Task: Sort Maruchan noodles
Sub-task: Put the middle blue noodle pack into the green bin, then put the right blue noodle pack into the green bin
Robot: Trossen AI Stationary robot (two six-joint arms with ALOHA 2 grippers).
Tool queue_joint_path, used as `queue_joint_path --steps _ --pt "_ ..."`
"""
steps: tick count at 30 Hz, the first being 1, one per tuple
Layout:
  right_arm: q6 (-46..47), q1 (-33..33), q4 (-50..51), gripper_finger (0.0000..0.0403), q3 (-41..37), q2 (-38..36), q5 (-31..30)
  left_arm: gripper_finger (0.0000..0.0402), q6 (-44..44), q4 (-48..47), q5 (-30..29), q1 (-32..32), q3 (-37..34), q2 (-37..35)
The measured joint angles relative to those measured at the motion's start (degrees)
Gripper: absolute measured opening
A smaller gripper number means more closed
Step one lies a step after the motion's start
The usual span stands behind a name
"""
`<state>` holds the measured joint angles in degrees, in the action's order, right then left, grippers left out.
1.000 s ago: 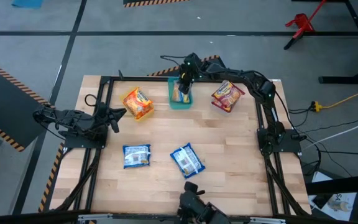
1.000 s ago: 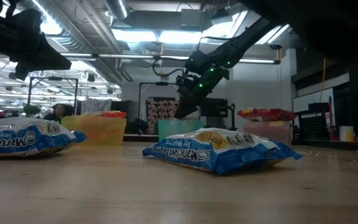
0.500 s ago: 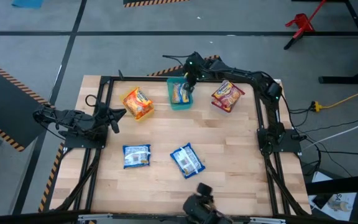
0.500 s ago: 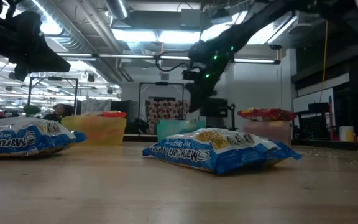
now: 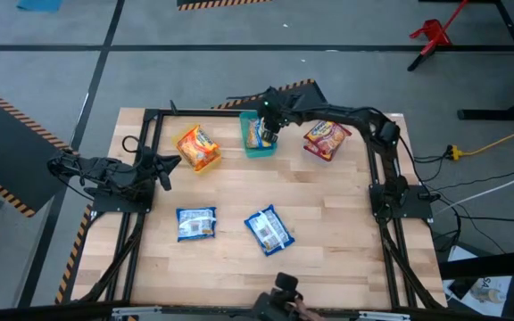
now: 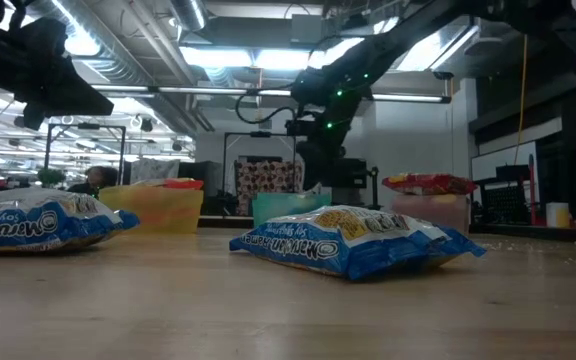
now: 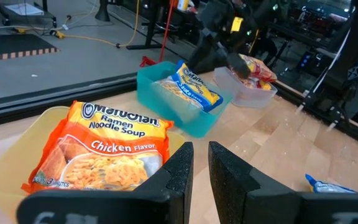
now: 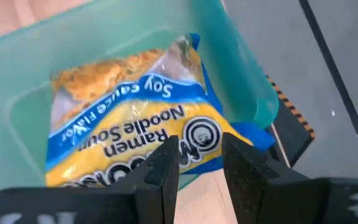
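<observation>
Right gripper [image 5: 269, 134] hovers over teal bin [image 5: 245, 143] at table's 12 o'clock, fingers slightly apart, holding nothing; blue soy packet [image 8: 129, 134] lies inside. Lift clear, then fetch blue packets [image 5: 195, 223] near 6 o'clock.
</observation>
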<state>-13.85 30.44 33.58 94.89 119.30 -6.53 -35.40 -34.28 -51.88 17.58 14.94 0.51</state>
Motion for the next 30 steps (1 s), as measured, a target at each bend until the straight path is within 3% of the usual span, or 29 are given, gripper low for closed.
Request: queue_joint_path --steps 7,18,22,26,30 --pt "-1.1 -0.1 -0.3 0.0105 0.0 3.5 0.2 0.0044 0.0 0.0 0.1 0.0 0.0 0.0" --pt "-4.0 -0.1 -2.9 0.0105 0.0 -0.1 12.4 0.0044 0.0 0.0 0.1 0.0 0.0 0.0" --pt "2.9 -0.1 5.6 0.0105 0.0 -5.5 23.5 0.0044 -0.1 0.1 0.4 0.0 0.0 0.0" --pt "9.1 -0.8 22.2 0.0105 0.0 -10.7 37.4 0.0044 -0.1 0.0 1.4 0.0 0.0 0.0" --pt "9.8 -6.2 38.9 0.0105 0.0 -17.1 40.5 0.0044 -0.1 0.0 1.6 0.0 0.0 0.0"
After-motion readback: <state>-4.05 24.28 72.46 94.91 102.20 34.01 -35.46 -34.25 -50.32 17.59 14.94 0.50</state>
